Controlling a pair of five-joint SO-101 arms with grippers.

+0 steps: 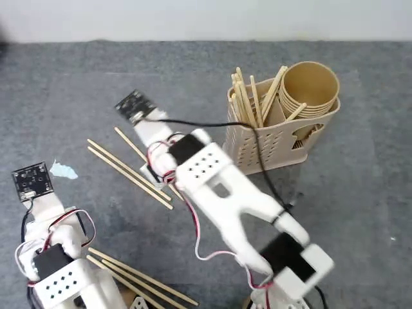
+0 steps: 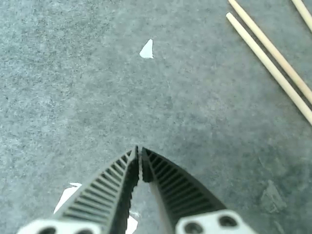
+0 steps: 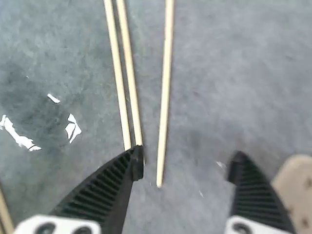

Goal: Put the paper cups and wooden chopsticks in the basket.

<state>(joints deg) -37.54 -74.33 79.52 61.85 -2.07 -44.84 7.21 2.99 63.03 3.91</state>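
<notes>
A beige basket [image 1: 277,151] stands at the back right and holds a stack of paper cups [image 1: 312,87] and several wooden chopsticks [image 1: 248,100]. More chopsticks lie on the grey mat: a pair [image 1: 129,168], a single one [image 1: 132,145] and a group [image 1: 141,280] near the front. My right gripper [image 3: 185,165] hangs open just above the mat. The end of the single chopstick [image 3: 165,87] lies between its fingers, and the pair [image 3: 124,87] runs past one fingertip [image 3: 132,163]. My left gripper [image 2: 140,153] is shut on nothing at the front left, apart from two chopsticks [image 2: 273,63].
Small white paper scraps [image 1: 63,170] lie on the mat near the left arm, with more scraps [image 3: 73,127] beside the pair. A corner of the basket [image 3: 297,180] sits close to the right gripper's outer finger. A black cable [image 1: 193,123] runs over the right arm.
</notes>
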